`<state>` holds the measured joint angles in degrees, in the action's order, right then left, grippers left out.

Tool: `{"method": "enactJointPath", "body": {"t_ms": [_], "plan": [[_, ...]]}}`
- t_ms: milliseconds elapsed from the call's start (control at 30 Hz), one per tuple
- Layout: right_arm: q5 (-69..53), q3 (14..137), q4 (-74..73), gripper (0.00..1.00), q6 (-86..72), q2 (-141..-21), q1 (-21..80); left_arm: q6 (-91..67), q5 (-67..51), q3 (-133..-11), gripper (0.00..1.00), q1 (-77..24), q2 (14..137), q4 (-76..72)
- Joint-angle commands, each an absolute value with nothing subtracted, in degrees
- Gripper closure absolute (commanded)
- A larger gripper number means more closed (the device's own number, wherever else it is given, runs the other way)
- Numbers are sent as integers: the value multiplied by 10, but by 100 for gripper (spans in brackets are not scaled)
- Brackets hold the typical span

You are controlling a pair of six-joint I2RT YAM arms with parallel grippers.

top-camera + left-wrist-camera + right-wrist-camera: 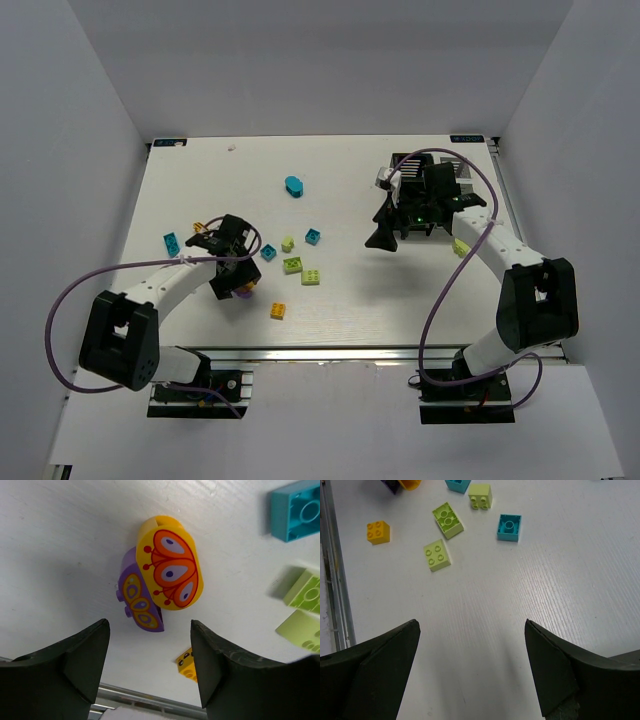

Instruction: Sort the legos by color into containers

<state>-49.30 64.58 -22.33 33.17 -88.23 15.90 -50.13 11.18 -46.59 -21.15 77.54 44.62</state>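
My left gripper (pixel 232 280) (pixel 150 647) hangs open over the table's left part. Just ahead of its fingertips lie an orange rounded lego (pixel 169 562) with a butterfly-wing print and a purple rounded lego (pixel 140 600), leaning against each other. Neither is between the fingers. A yellow lego (pixel 187 662) (pixel 278 311) (pixel 378 532) lies near the front edge. My right gripper (pixel 392 228) (pixel 472 650) is open above bare table, holding nothing. The containers (pixel 408 162) stand at the back right, mostly hidden behind the right arm.
Lime legos (pixel 292 265) (pixel 311 277) (pixel 288 243) and teal legos (pixel 313 236) (pixel 268 252) are scattered mid-table. A teal oval lego (pixel 293 186) lies farther back, another teal one (pixel 171 241) at the left. A lime piece (pixel 459 247) sits beside the right arm.
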Motion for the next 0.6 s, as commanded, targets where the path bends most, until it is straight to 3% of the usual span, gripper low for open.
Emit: {"method": "enactJointPath", "body": {"t_ms": [0,100,567], "plan": [[-500,643,-207,11,325,-875,164,-470,98,-483,25,-209,777,471],[-502,649,-209,11,323,-882,165,-463,91,-482,32,-209,785,461],[-500,664,-218,11,325,-891,166,-448,130,-471,39,-210,831,409]]}}
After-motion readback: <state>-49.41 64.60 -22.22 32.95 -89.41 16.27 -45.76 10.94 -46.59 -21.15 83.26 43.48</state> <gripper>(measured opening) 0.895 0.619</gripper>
